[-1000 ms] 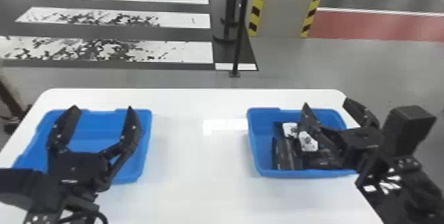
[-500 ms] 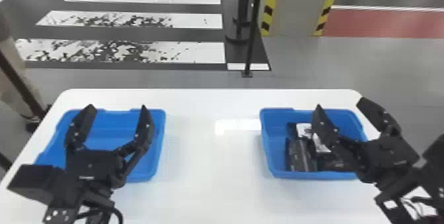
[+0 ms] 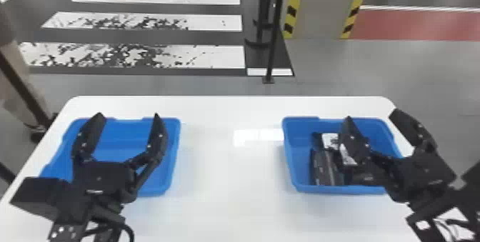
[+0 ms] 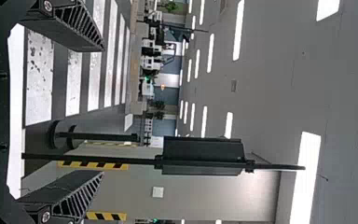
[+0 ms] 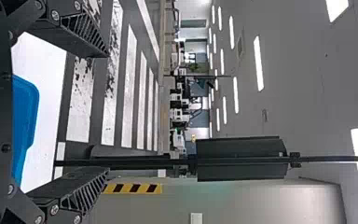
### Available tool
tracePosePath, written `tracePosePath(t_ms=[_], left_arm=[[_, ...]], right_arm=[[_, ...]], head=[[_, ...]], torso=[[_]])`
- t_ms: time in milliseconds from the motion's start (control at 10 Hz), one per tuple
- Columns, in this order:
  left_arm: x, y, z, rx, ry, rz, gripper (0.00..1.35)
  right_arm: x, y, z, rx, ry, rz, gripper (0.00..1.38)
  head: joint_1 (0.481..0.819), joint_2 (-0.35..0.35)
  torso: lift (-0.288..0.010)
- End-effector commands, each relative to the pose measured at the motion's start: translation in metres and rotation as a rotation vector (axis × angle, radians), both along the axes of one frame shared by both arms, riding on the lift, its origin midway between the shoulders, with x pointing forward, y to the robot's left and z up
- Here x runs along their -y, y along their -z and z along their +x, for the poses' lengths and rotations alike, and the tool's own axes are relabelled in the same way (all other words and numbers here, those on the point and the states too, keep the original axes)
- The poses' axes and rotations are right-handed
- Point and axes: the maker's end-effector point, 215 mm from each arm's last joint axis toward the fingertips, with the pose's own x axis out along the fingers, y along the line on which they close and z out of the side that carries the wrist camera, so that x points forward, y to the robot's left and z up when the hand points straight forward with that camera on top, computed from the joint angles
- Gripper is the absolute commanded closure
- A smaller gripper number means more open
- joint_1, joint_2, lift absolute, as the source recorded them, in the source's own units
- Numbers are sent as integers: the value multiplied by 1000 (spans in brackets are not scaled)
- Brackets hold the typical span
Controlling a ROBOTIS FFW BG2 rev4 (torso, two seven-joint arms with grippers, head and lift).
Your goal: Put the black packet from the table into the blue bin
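Black packet (image 3: 324,168) lay inside the right-hand blue bin (image 3: 292,162), near that bin's left wall. Beside it were a white-marked packet (image 3: 329,140) and another dark item (image 3: 366,177), the latter partly hidden by the right arm. Which of the dark pieces the task meant could not be told.

The right claw (image 3: 372,115) stood wide, with nothing between its fingers. In the head view one finger crossed in front of the bin's contents, while the other reached past the right rim. The right wrist view showed the same broad gap at the right claw (image 5: 108,113), with part of a blue bin near its base.

The left claw (image 3: 127,116) was also spread wide and held nothing, its fingers seen against the left-hand blue bin (image 3: 174,159). Both bins rested on the white surface (image 3: 228,187), well apart. Beyond its far edge rose a black post (image 3: 274,41), with a striped floor (image 3: 200,56) to the left.
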Motion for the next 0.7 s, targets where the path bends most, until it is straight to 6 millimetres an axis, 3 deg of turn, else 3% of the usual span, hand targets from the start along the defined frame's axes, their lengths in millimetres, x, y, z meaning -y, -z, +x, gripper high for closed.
tracePosePath(t_ms=[0,600], left_arm=[[0,0,0,0,0,0,88],[0,0,-1,0,0,0,88]], right_arm=[[0,-1,0,4,0,0,163],[1,-4,0,16,3,8,163]], head=[[695,-36],[695,-37]], torso=[[-110],[-110]])
